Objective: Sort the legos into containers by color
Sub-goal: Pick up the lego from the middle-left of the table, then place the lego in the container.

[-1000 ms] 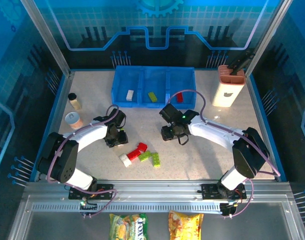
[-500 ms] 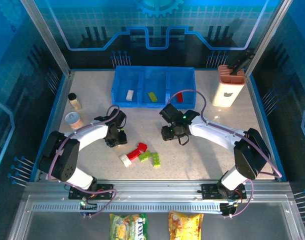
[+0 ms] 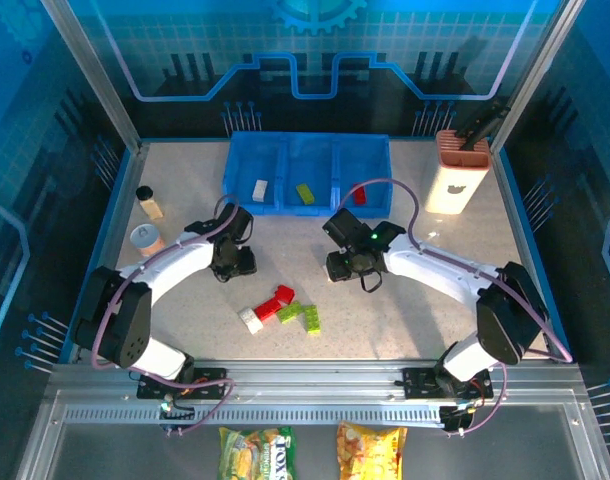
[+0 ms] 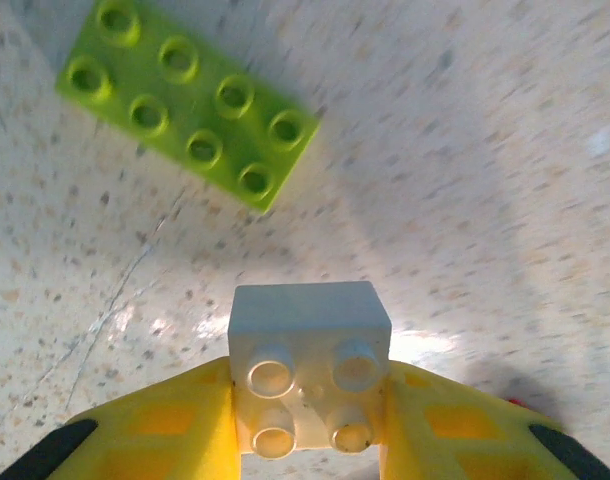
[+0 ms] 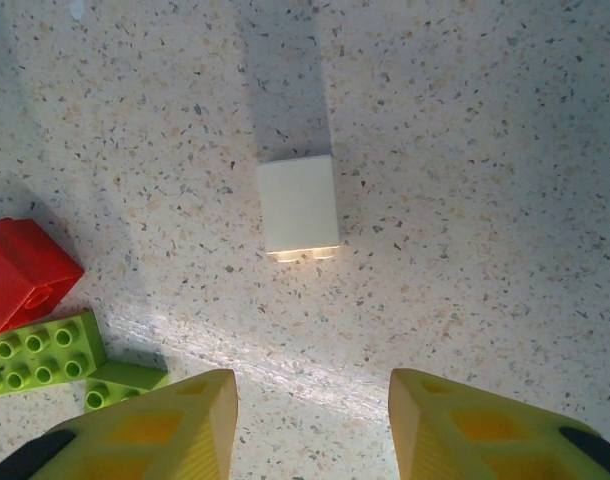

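My left gripper (image 4: 310, 400) is shut on a small white lego (image 4: 309, 340), held just above the table; a lime green lego (image 4: 185, 125) lies beyond it. From above, the left gripper (image 3: 232, 262) is left of centre, short of the blue tray (image 3: 285, 207). The tray's containers hold a white lego (image 3: 260, 188), a green lego (image 3: 304, 192) and a red lego (image 3: 358, 194). My right gripper (image 5: 313, 400) is open above bare table, with a white lego (image 5: 298, 205) ahead of it. Red (image 3: 278, 298), green (image 3: 307, 319) and white (image 3: 251, 320) legos lie clustered mid-table.
A white-and-terracotta holder (image 3: 455, 175) stands at the back right. Two small jars (image 3: 148, 203) (image 3: 145, 238) sit by the left wall. Snack bags (image 3: 257, 450) lie below the front rail. A red lego (image 5: 25, 270) and green legos (image 5: 40, 352) lie left of the right gripper.
My left gripper has moved a little away from the loose pile toward the tray with the white lego. The right arm has shifted slightly to the right.
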You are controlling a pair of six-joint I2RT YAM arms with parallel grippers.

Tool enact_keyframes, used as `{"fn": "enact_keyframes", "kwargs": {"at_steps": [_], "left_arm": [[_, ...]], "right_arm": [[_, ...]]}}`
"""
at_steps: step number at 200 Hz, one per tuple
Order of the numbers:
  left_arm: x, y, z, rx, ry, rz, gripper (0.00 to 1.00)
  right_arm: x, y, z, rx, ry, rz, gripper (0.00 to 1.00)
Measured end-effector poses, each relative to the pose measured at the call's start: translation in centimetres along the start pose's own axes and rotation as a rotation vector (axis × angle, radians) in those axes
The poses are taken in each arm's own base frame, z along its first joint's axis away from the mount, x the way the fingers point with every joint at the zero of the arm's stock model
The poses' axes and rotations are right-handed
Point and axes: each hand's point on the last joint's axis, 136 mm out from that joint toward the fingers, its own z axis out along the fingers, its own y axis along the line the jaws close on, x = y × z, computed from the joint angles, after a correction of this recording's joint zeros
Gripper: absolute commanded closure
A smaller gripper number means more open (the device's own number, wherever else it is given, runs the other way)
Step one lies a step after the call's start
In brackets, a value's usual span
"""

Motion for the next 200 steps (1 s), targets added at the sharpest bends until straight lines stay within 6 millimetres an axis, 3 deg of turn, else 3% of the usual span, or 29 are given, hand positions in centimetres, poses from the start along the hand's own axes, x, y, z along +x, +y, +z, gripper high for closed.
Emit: {"fn": "enact_keyframes", "kwargs": {"at_steps": [47, 128, 169, 200], "left_arm": [[-6.1, -1.4, -3.0, 0.054, -0.111, -0.001, 0.66], [-17.4, -3.5, -5.1, 0.039, -0.222, 0.095, 0.66], [-22.4, -4.3, -5.0, 0.010, -0.266, 0.146, 0.66], [-24.9, -5.0, -4.0, -0.004, -0.283, 0.176, 0.65]], "right_arm": [[0.8, -1.1, -1.1, 0.025, -0.020, 0.013, 0.55], [2.0, -3.1, -2.9, 0.065, -0.043, 0.060, 0.55], [2.7, -3.8, -3.1, 0.082, -0.044, 0.081, 0.55], [3.3, -4.1, -2.9, 0.094, -0.028, 0.085, 0.55]]}}
